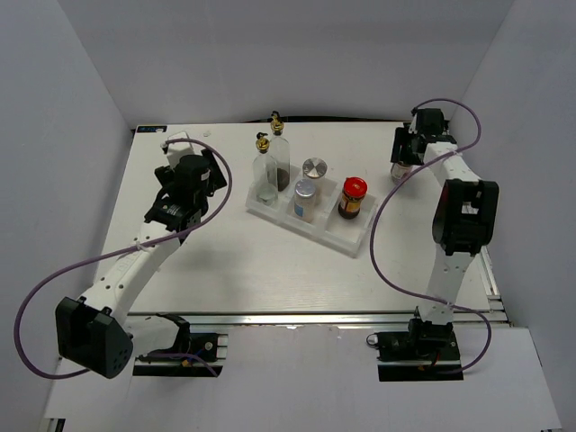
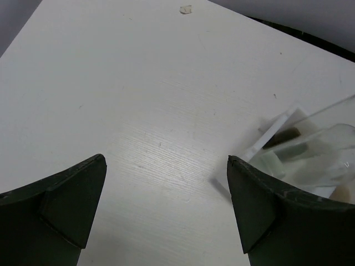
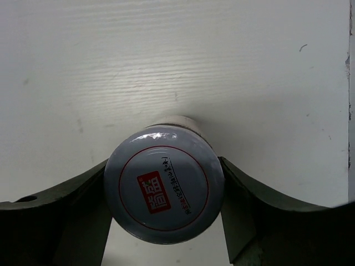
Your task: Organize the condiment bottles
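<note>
The small white-lidded jar (image 3: pixel 164 185) sits between my right gripper's (image 3: pixel 164 166) fingers, which press on both its sides; its lid carries a red label. In the top view this jar (image 1: pixel 400 170) is at the table's far right under the right gripper (image 1: pixel 403 153). Two tall glass bottles (image 1: pixel 262 173) (image 1: pixel 280 155), two silver-capped shakers (image 1: pixel 314 168) (image 1: pixel 305 199) and the red-lidded jar (image 1: pixel 353 197) stand in the white tray (image 1: pixel 346 241). My left gripper (image 1: pixel 192 177) (image 2: pixel 166 205) is open and empty over bare table left of the tray.
The tray's corner (image 2: pixel 275 131) and blurred glass bottles (image 2: pixel 324 149) show at the right of the left wrist view. The table's right edge (image 3: pixel 350 111) lies close to the right gripper. A small scrap (image 2: pixel 186 9) lies at the far table edge.
</note>
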{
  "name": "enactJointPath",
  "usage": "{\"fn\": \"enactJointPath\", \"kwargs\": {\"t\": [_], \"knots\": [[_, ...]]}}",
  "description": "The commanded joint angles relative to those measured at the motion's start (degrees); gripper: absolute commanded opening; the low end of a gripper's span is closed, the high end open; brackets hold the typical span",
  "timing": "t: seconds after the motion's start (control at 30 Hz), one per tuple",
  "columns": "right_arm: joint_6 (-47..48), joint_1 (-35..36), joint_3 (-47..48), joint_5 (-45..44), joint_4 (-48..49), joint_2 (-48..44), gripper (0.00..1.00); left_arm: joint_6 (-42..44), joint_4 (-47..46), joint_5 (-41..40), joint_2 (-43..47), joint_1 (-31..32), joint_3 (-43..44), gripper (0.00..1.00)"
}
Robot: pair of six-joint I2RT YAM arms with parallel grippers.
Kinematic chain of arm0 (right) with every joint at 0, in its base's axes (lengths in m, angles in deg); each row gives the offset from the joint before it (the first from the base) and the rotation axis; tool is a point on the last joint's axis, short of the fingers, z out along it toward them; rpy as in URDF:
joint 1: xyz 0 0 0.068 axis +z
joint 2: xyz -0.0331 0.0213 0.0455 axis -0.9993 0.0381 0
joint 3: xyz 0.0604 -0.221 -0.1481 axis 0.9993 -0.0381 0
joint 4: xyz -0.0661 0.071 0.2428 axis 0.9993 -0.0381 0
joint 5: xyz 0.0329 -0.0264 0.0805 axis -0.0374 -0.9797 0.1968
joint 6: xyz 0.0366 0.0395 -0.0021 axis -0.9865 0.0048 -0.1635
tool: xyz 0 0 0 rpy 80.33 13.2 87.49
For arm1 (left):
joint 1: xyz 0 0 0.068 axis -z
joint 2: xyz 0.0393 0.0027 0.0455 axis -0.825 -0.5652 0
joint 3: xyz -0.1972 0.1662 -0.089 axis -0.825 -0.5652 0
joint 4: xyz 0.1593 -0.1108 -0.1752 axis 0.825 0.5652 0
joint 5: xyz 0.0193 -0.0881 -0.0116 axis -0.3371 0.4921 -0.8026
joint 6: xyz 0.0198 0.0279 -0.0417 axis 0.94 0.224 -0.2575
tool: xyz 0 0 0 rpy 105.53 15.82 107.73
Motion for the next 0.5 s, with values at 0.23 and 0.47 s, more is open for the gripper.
{"fn": "enactJointPath", "kwargs": {"t": [0.23,0.47], "knots": [[8.5,11.1,-11.2,10.9,-0.5,-32.9,0.16,-3.5,-5.4,4.1,-0.6,-5.5,-2.8,0.98],[4.5,23.7,-23.6,13.1,-0.8,-48.0,0.16,-1.7,-7.1,7.4,0.7,-7.6,-4.9,0.98]]}}
